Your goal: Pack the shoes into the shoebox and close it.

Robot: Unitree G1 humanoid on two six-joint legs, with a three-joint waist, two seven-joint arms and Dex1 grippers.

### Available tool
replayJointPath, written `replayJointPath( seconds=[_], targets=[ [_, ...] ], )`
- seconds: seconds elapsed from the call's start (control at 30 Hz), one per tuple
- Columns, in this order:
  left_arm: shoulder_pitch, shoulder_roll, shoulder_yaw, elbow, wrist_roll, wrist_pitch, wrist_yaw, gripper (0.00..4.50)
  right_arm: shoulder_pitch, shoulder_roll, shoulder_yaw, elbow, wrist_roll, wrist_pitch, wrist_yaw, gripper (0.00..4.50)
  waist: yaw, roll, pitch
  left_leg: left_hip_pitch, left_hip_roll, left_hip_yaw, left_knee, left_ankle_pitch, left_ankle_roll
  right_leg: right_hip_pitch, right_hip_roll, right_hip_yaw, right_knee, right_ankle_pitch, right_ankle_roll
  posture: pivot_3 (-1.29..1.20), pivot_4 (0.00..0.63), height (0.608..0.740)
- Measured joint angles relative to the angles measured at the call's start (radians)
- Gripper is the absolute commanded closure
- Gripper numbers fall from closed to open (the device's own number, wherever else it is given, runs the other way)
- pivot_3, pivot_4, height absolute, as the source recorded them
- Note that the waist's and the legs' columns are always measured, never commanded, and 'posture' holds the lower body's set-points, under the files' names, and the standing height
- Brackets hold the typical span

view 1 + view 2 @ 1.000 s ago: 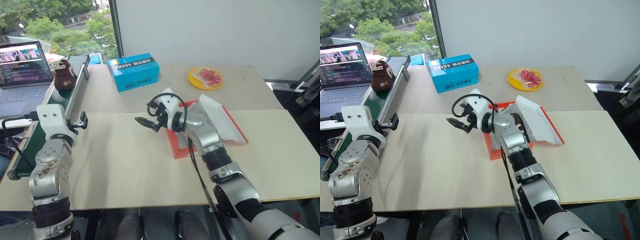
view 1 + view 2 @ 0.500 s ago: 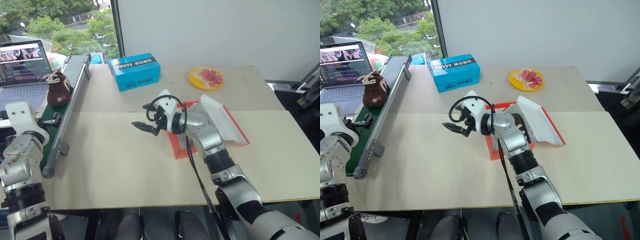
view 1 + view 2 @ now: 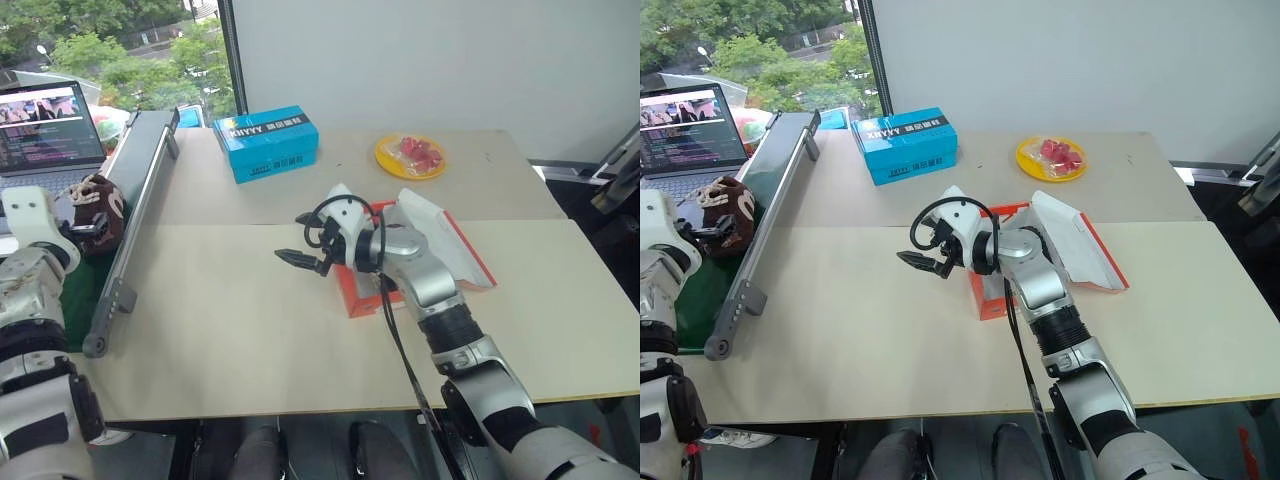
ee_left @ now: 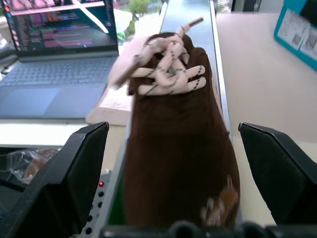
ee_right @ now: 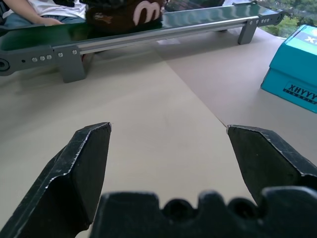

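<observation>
On the green conveyor (image 3: 700,290) at the table's (image 3: 250,320) nine o'clock edge, the wide-open left end effector (image 4: 173,163) should straddle the shoe (image 4: 173,148) squarely, while the right end effector (image 3: 300,250) waits open.

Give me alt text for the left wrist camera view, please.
A dark brown shoe with cream laces lies on a green conveyor belt, between the open black fingers of the left gripper. An open laptop sits beside the belt.

Left gripper (image 4: 173,148) wide open, reaching level, right gripper (image 5: 168,163) wide open above tabletop
</observation>
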Motion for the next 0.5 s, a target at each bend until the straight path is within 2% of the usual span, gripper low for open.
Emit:
replayJointPath(
  seconds=[0.03,0.13,0.23,0.27,0.33,0.5],
  targets=[
    [-0.01,0.0,-0.006,0.035,0.002,-0.001,-0.01,0.0,0.0,-0.001,0.0,-0.005,0.0,0.005,0.0,0.07,-0.001,0.0,0.0,0.0,0.0,0.001,0.0,0.0,0.0,0.0,0.0,0.0,0.0,0.0,0.0,0.0,0.15,0.74],
    [-0.024,0.002,-0.015,0.08,0.008,0.0,-0.02,0.71,0.001,-0.01,-0.002,-0.014,0.0,0.016,-0.006,0.0,0.0,0.0,0.0,0.0,0.0,0.001,0.0,0.0,0.001,0.0,0.0,0.0,0.001,0.0,0.0,0.0,0.15,0.74],
    [-0.024,-0.002,-0.016,0.078,-0.001,0.001,-0.037,1.95,0.005,-0.013,-0.003,-0.029,0.0,0.03,-0.02,0.0,0.009,0.0,0.0,0.0,0.0,0.0,0.0,0.0,0.001,0.001,0.0,-0.002,0.001,0.0,0.0,0.0,0.15,0.74],
    [-0.023,-0.004,-0.014,0.076,-0.005,0.001,-0.037,2.14,0.006,-0.014,-0.003,-0.036,0.0,0.033,-0.021,0.0,0.011,0.0,0.0,0.001,0.0,0.0,0.001,0.0,0.001,0.001,0.0,-0.002,0.001,0.0,0.0,0.0,0.15,0.74],
    [-0.015,-0.013,-0.006,0.065,-0.012,-0.001,-0.036,2.81,0.007,-0.016,-0.003,-0.043,0.0,0.037,-0.024,0.0,0.013,0.0,0.0,0.001,0.0,-0.001,0.001,0.0,0.001,0.002,0.0,-0.003,0.001,0.0,0.0,0.0,0.15,0.74],
    [0.032,-0.041,0.003,-0.023,-0.023,0.007,-0.024,3.87,0.032,-0.023,-0.002,-0.058,0.0,0.053,-0.027,0.0,0.022,0.0,0.0,0.0,0.0,-0.002,0.001,0.0,0.002,0.002,-0.001,-0.004,0.001,0.0,0.0,0.0,0.15,0.74]
  ],
)
